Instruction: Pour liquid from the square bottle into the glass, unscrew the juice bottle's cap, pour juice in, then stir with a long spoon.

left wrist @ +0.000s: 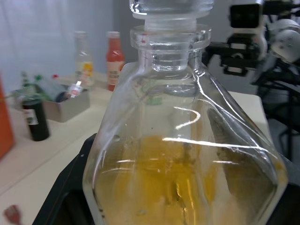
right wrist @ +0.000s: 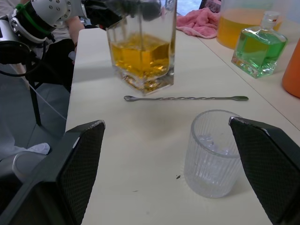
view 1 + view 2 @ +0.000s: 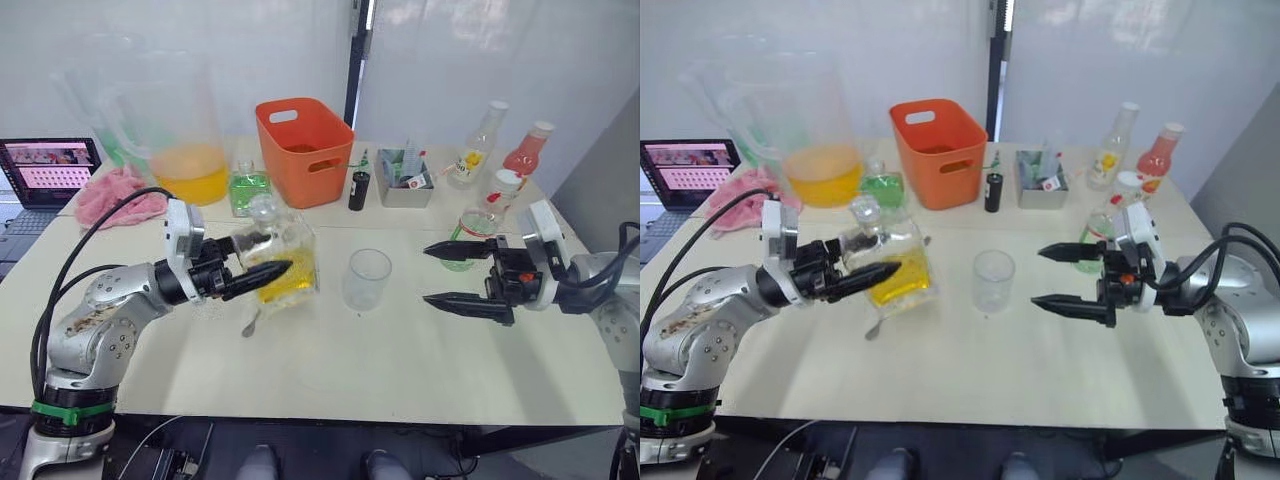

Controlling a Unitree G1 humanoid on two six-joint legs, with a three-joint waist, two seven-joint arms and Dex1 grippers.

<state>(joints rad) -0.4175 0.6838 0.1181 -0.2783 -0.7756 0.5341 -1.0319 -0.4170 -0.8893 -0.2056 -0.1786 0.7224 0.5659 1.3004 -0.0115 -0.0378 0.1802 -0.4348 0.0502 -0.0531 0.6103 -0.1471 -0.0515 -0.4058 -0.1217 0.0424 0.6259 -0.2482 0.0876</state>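
Far left: laptop (image 3: 48, 168), pink cloth (image 3: 118, 196), big pitcher (image 3: 175, 130) with orange liquid. Left gripper (image 3: 262, 262) clamped on the square bottle (image 3: 285, 255), yellow liquid inside, stopper on, bottle tilted a bit, left of table centre. Whether its base touches the table, cannot tell. Long spoon (image 2: 186, 98) lies flat on the table just beside the bottle's base. Green-liquid bottle (image 3: 247, 188) and orange basket (image 3: 303, 150) behind, far side. Glass (image 3: 367, 279) upright at centre, looks empty, between the two grippers. Small dark bottle (image 3: 359, 190), metal tray (image 3: 405, 185) at far centre-right. Right gripper (image 3: 440, 274) fingers wide apart, holding nothing, just right of the glass. Juice bottle (image 3: 482, 222) with white cap (image 3: 507, 179) on, behind the right gripper. Yellow-label bottle (image 3: 477, 144), pink-red bottle (image 3: 528, 150) far right.
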